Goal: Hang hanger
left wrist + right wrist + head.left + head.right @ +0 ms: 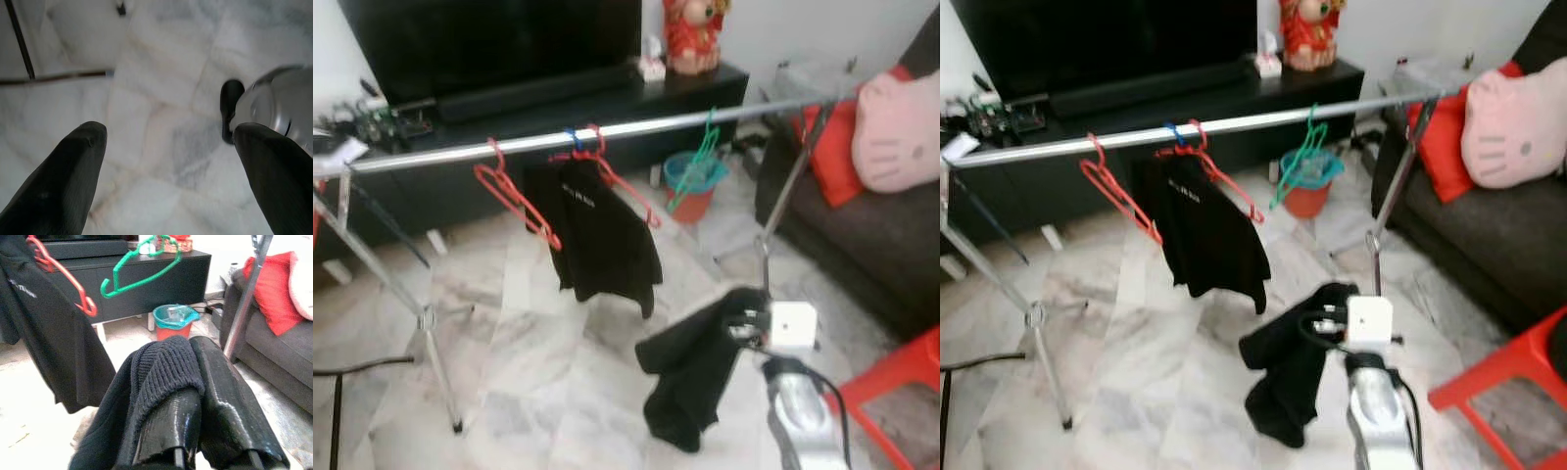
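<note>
Four plastic hangers sit on the long shiny metal rail of the drying rack: an empty red wire-thin hanger toward the left, a blue hanger carrying a black T-shirt with small white print near the middle, a second empty red hanger right beside it, and an empty green hanger toward the right end. From the head views, the right gripper is down at about 5 o'clock, below the rail and well short of it, pinched tight on a dark knitted garment that hangs limp toward the floor. You get the ribbed knit bunched over the glossy black fingers in the right wrist view, plus the green hanger up at 12 o'clock and a teal-rimmed red bucket behind it.

Left wrist view just looks down at the pale veined marble floor; the left gripper is spread wide with nothing between its fingers, and a rounded silver robot part is off to one side.

There's open rail between the shirt and the green hanger. The rack's angled metal legs stand at 9 o'clock, a dark grey sofa with a red cushion and pink plush pillow crowds 3 o'clock, and a red plastic stool sits just beside the right arm. A low black TV cabinet runs behind the rail.
</note>
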You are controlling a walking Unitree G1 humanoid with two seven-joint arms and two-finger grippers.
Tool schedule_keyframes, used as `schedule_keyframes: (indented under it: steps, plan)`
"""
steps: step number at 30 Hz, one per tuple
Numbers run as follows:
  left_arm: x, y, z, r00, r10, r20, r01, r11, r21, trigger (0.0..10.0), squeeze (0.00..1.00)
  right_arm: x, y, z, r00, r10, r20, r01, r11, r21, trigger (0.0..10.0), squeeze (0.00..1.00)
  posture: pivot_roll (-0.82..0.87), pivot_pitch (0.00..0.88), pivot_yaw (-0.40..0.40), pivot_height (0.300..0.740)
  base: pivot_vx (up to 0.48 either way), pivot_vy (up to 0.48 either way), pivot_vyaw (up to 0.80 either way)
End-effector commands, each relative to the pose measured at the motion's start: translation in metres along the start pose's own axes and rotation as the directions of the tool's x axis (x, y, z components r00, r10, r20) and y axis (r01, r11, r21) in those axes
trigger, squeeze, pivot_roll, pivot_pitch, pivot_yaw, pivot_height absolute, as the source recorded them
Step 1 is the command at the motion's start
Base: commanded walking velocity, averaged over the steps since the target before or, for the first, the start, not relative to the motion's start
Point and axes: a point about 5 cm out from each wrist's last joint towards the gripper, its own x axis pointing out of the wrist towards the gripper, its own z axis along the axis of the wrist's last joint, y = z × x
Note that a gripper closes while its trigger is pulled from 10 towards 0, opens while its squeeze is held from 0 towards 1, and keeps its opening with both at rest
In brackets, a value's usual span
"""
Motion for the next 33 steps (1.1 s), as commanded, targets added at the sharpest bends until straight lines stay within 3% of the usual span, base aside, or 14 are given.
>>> schedule_keyframes:
  steps: [1,5,9,17,33]
  plan:
    - [-0.003,0.004,-0.01,0.999,0.022,-0.037,-0.023,1.0,-0.006,10.0,0.0,0.006,0.008,0.009,0.999,0.028,0.038,-0.028,1.0,0.007,10.0,0.0,-0.01,0.0,0.0,0.74,0.0,0.0,0.0]
    - [-0.003,0.004,-0.009,0.999,0.022,-0.037,-0.022,1.0,-0.007,10.0,0.0,0.006,0.012,0.012,0.997,0.052,0.053,-0.051,0.998,-0.026,10.0,0.0,-0.01,0.0,-0.005,0.74,0.0,0.0,0.74]
    - [-0.003,0.004,-0.009,0.999,0.022,-0.037,-0.023,1.0,-0.01,10.0,0.0,0.005,0.015,0.011,0.997,0.055,0.051,-0.055,0.998,0.0,10.0,0.0,0.0,0.0,-0.013,0.74,0.0,0.0,0.61]
    - [-0.003,0.004,-0.009,0.999,0.022,-0.033,-0.022,1.0,-0.012,10.0,0.0,0.007,0.023,0.013,0.996,0.075,0.05,-0.076,0.997,0.01,10.0,0.0,0.0,0.0,-0.014,0.74,0.0,-0.246,0.0]
    - [-0.002,0.006,-0.007,0.999,0.023,-0.031,-0.023,1.0,-0.011,10.0,0.0,0.007,0.024,0.014,0.996,0.076,0.052,-0.077,0.997,0.002,10.0,0.0,-0.01,0.0,-0.004,0.74,0.0,-0.36,0.0]
